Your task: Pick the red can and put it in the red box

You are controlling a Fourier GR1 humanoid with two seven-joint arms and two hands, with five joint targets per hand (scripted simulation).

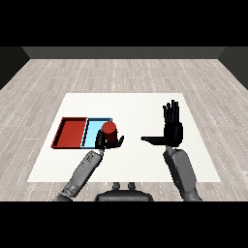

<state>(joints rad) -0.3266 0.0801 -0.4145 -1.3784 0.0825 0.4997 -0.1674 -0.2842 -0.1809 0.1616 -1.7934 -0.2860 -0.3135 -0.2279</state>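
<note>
Done so far: the left hand (107, 140) has the can (109, 130). That is my guess from how its fingers curl round it.
Left to do: the can is not in the red tray (63, 131) yet. It has to go over there and be let go.
Can: it is red and stands up straight. It is at the near right corner of the blue tray (93, 127), on the side away from the red tray. I cannot tell if it is lifted or sitting down on something.
Left hand: wrapped round the can from below and behind.
Right hand (173, 131): flat and wide, fingers straight, thumb sticking out toward the can. It holds nothing. It is well to the right of the blue tray, over the table (140, 104).
Red tray: nothing in it. It touches the blue tray on the left side.
Blue tray: I see nothing lying in the part that shows. The can and hand hide its near right corner.
</note>
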